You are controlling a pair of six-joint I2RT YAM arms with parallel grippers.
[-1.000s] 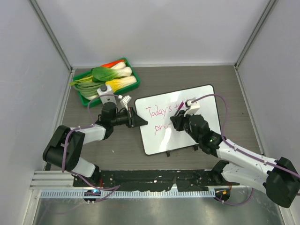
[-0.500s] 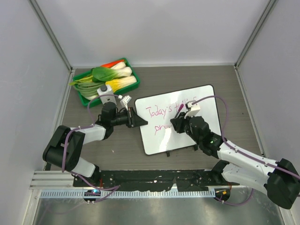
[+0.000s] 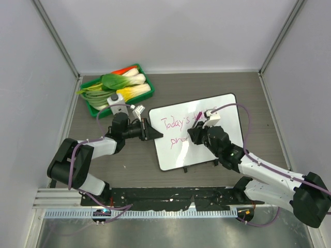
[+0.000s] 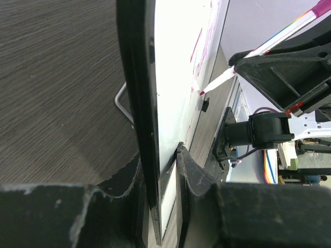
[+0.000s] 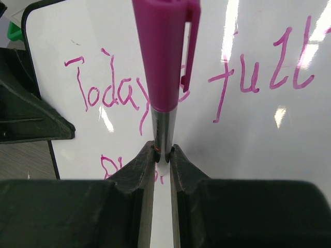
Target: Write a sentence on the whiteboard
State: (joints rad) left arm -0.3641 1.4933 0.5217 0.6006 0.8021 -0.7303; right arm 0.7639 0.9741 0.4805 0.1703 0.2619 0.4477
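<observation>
The whiteboard (image 3: 173, 152) sits mid-frame on the desk (image 3: 129, 165), with the left end effector (image 3: 151, 132) clamped on its left edge. The right end effector (image 5: 163, 155) is clamped on the marker (image 5: 163, 51), and the sentence (image 5: 106, 95) is partly written. Excess tip pressure could shift the board in the clamp and distort the script.

1. On the whiteboard (image 3: 207, 152), the sentence (image 5: 106, 95) stands in slanted pink-magenta script. Through my right wrist camera the top line starts with "Today", and its ending slips behind the marker (image 5: 161, 51).
2. On that same line, right of the marker, I read "full".
3. From my top camera the first word reads "Today's"; what follows it is hidden.
4. The second line reads "pro" from the top camera. At the wrist I get only its first letter, the rest being covered.
5. My left wrist camera sees the writing edge-on: pink strokes, not legible.
</observation>
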